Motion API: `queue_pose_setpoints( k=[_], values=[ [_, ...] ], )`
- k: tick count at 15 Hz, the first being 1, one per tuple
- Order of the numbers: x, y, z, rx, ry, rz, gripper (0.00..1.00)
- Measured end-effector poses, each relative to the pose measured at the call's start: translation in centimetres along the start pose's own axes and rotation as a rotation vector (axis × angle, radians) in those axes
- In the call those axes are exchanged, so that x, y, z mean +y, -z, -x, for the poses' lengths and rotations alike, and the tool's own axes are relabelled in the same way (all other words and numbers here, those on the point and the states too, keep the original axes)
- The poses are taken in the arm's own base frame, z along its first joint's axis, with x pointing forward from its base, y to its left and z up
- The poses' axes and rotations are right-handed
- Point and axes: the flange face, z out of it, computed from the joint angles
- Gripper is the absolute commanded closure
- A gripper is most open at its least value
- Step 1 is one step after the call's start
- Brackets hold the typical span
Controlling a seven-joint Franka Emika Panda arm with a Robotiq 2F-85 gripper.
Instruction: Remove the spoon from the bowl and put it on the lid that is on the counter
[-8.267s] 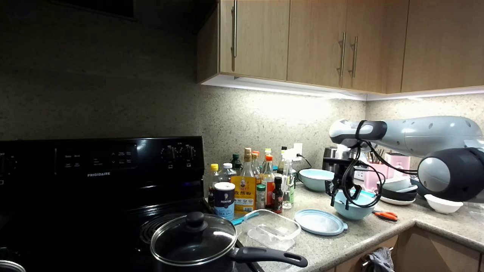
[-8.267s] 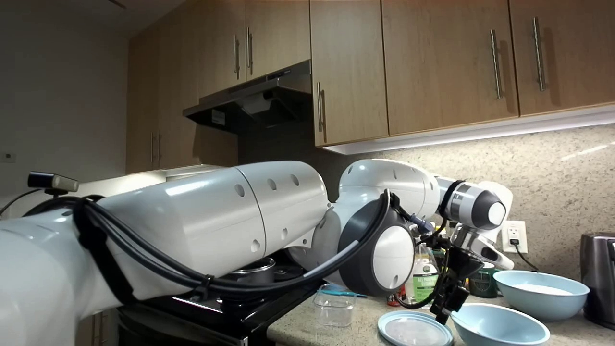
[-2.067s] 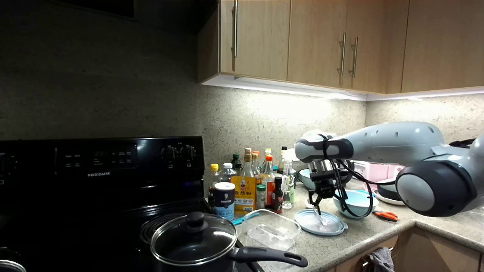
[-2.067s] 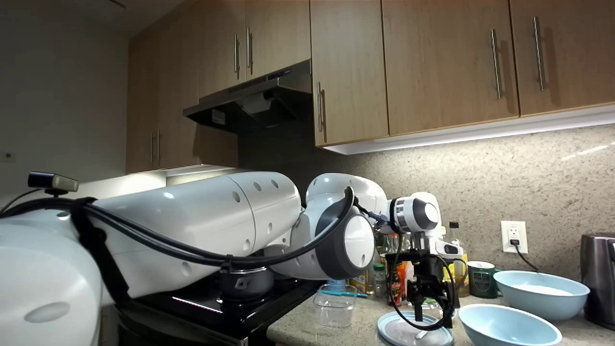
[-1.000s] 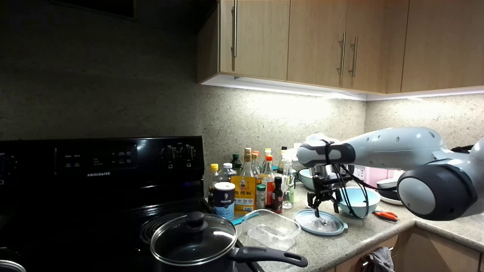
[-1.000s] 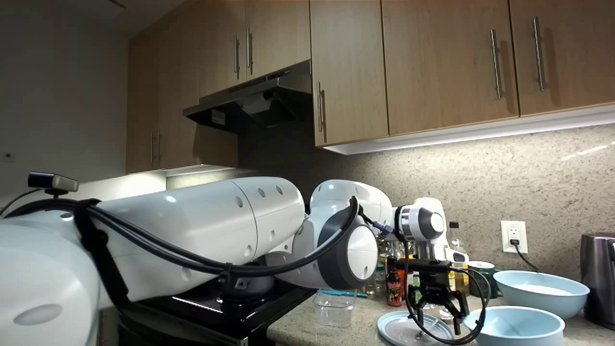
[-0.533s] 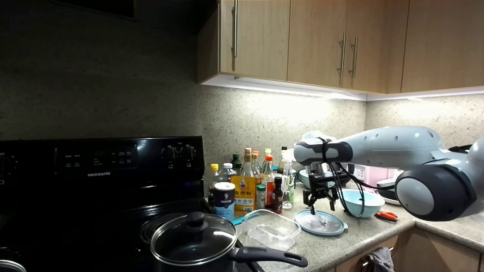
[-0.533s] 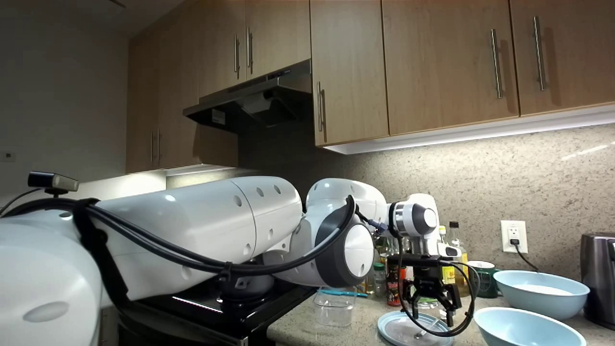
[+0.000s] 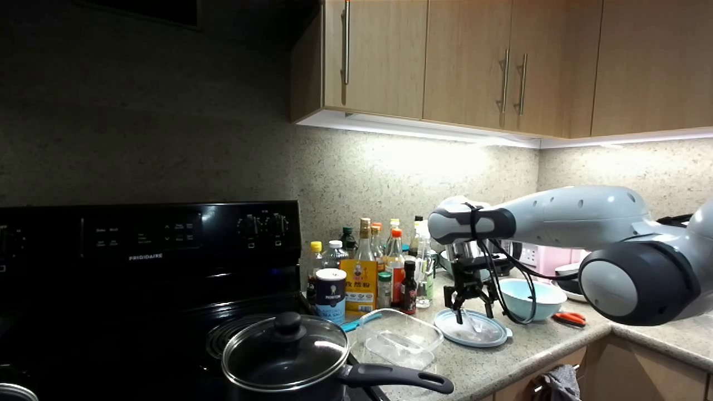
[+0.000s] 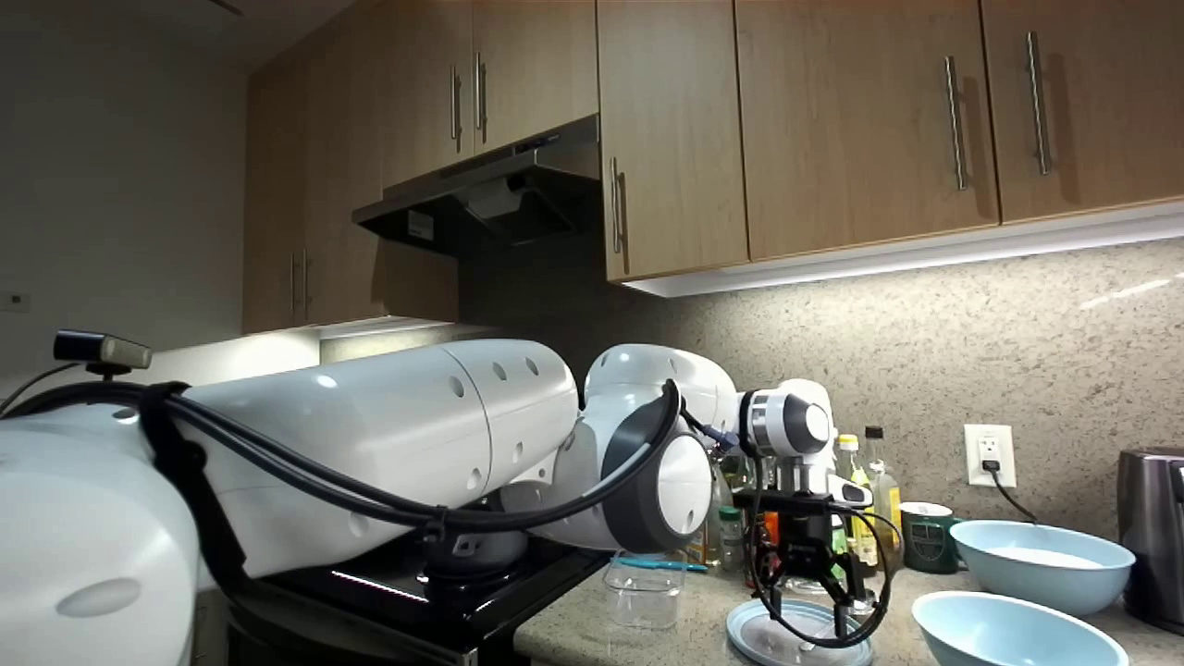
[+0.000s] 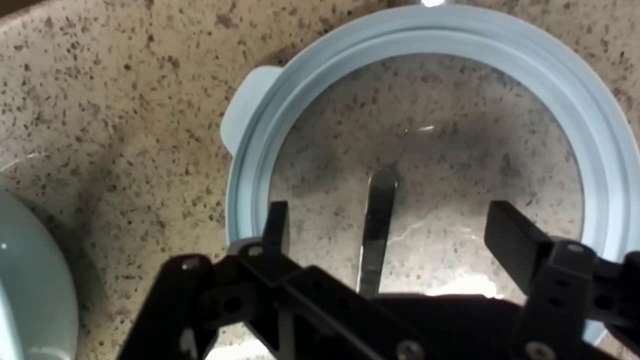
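The spoon (image 11: pixel 377 230) lies on the pale blue lid (image 11: pixel 430 40), its dark shiny handle showing in the wrist view and its other end hidden behind the gripper. The lid is flat on the counter in both exterior views (image 9: pixel 482 343) (image 10: pixel 737 631). My gripper (image 11: pixel 389 220) is open over the lid, with the spoon handle between its spread fingers and touching neither. It shows above the lid in both exterior views (image 9: pixel 474 316) (image 10: pixel 807 613). The pale blue-green bowl (image 9: pixel 532 301) stands beside the lid, also in an exterior view (image 10: pixel 1017 634) and at the wrist view's left edge (image 11: pixel 37 285).
A second pale blue bowl (image 10: pixel 1041 578) and a kettle (image 10: pixel 1147 541) stand behind. Bottles (image 9: pixel 395 267) line the wall. A clear container (image 9: pixel 401 337) is beside the lid. A pot (image 9: pixel 287 356) has its handle over the counter. Orange-handled scissors (image 9: pixel 569 319) lie beyond the bowl.
The spoon went from the bowl to the lid, and my gripper opened and let it go. The bowl shifted slightly away from the lid. In the last second my gripper moved slightly away from the bowl.
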Motion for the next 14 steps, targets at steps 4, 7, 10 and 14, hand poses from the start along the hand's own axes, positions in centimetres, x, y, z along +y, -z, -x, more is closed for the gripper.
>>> queue_pose_setpoints(
  k=[4,7,10,14],
  values=[
    [-1.7,-0.9,0.7,-0.061,-0.036,-0.002,0.26],
    [-2.6,-1.0,0.8,-0.06,-0.044,-0.001,0.46],
    [-2.1,-0.8,0.4,-0.026,-0.049,-0.008,0.31],
    [-0.9,-0.5,-0.2,0.007,-0.065,-0.018,0.01]
  ],
)
